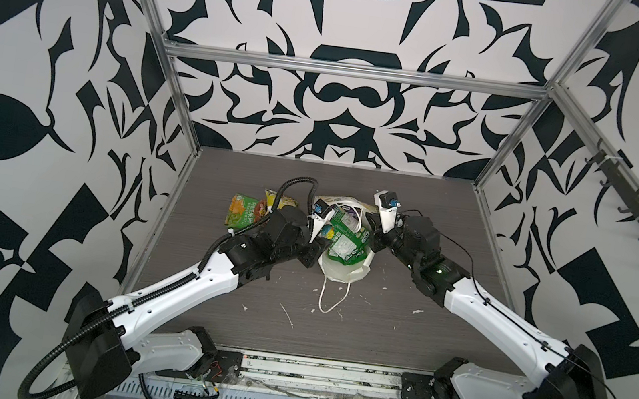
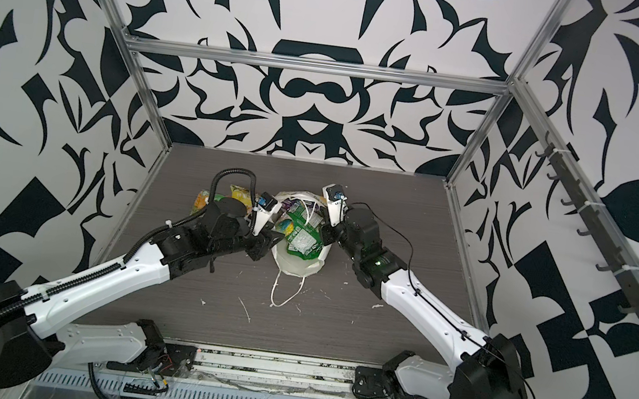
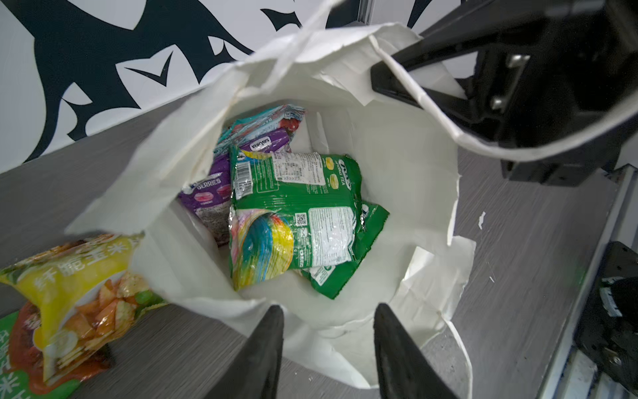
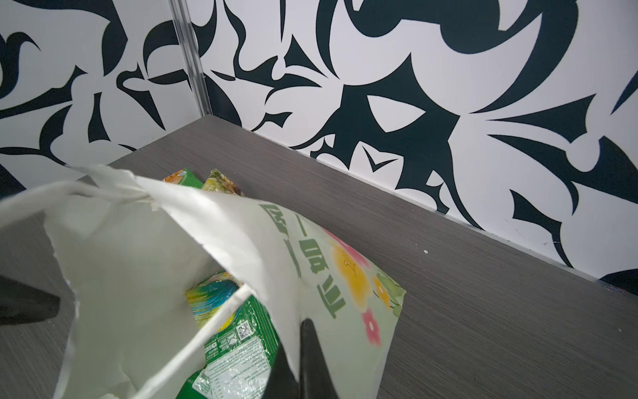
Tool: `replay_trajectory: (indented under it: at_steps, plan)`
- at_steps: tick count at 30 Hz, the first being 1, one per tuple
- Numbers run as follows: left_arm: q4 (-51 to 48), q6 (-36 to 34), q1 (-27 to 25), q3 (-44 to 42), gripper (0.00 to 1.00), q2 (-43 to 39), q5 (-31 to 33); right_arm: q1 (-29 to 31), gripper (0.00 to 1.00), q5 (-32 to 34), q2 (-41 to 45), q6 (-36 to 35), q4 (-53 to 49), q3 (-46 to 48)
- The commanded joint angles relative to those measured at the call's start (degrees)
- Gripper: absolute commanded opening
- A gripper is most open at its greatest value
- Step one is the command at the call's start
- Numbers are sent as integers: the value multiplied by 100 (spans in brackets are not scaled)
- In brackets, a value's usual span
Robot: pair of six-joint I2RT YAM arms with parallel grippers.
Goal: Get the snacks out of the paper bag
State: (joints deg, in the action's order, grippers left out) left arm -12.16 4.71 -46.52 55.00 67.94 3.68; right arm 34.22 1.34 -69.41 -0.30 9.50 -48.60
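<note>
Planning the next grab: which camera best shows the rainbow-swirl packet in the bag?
Left wrist view: the rainbow-swirl packet lies whole inside the paper bag. Right wrist shows it partly behind the bag wall; both top views show it small.

A grey wood-grain counter point(image 1: 398, 324) bears small white scraps point(image 1: 286, 315). Black-and-white patterned walls point(image 1: 340, 127) and an aluminium frame point(image 1: 351, 71) surround it.

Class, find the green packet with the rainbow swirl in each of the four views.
In a top view: green packet inside the paper bag, mid-table.
In a top view: packet, same spot.
Left wrist: packet topmost in the bag.
Right wrist: packet behind the cord handle.
Shared landmark: the bag.
</note>
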Motion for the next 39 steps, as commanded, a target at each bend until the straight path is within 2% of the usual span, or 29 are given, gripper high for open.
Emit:
replay_trajectory:
  at_steps: [1, 7, 12, 19, 23, 25, 31, 36, 39]
  plan:
    - [699, 207, -75, -119, 45, 6, 53, 28, 0, 145, 158, 175, 203, -38]
    - [684, 270, -225, -12, 41, 240, 187, 154, 0, 299, 112, 229, 290, -45]
    - [618, 384, -354, 39, 31, 398, 390, 247, 0, 482, 184, 279, 413, 72]
    - [278, 707, -770, 559, 26, 1156, 1287, 305, 0, 812, 349, 320, 519, 194]
    - [204, 849, -1060, 864, 25, 1474, 1513, 323, 0, 911, 353, 335, 544, 202]
    - [184, 1031, -1077, 866, 25, 1563, 1577, 323, 0, 915, 359, 343, 553, 202]
    - [-61, 1664, -1055, 682, 23, 1728, 2700, 327, 0, 1198, 370, 421, 650, 221]
    - [-761, 2030, -800, 845, 20, 1894, 2934, 324, 0, 1289, 359, 438, 650, 197]
    - [-1012, 2247, -519, 814, 19, 1875, 2856, 323, 0, 1333, 334, 456, 650, 185]
